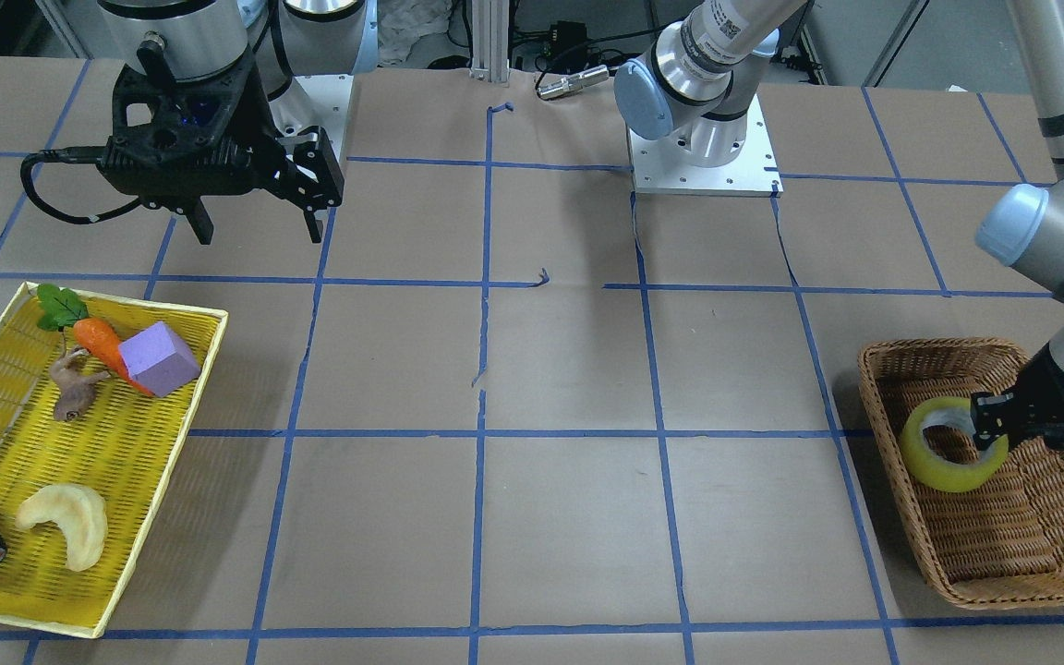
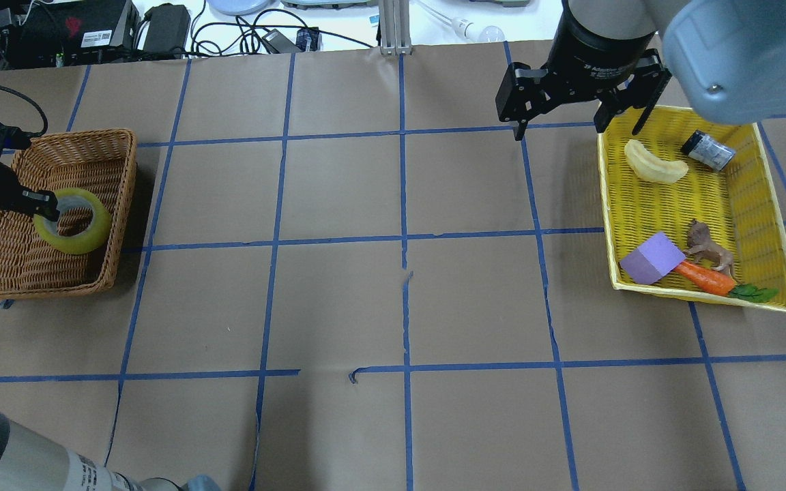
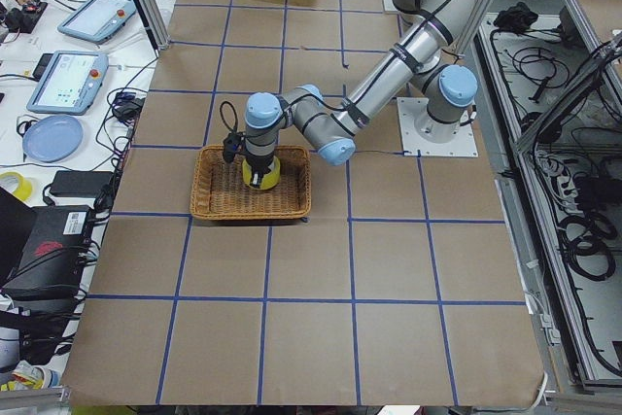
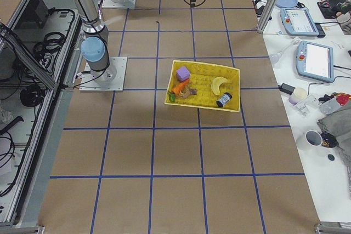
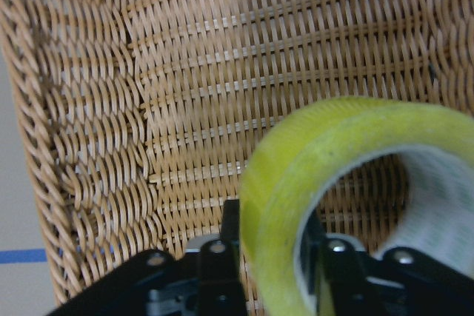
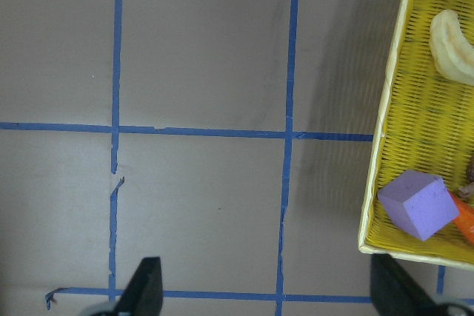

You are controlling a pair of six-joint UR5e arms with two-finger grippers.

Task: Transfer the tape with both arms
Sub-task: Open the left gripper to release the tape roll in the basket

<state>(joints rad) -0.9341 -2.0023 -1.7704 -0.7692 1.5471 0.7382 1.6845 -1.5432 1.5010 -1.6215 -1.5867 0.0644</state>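
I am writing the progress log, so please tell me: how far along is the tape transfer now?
Done: the left gripper is opening on the wall of the tape. In hand: it is letting go of the roll tilted inside the wicker basket. Left: one moment does not show whether the roll is leaving or arriving; the right gripper hangs open and empty near the yellow tray.

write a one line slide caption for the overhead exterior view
Left tool releases the tape in the wicker basket; right tool hangs open near the yellow tray.
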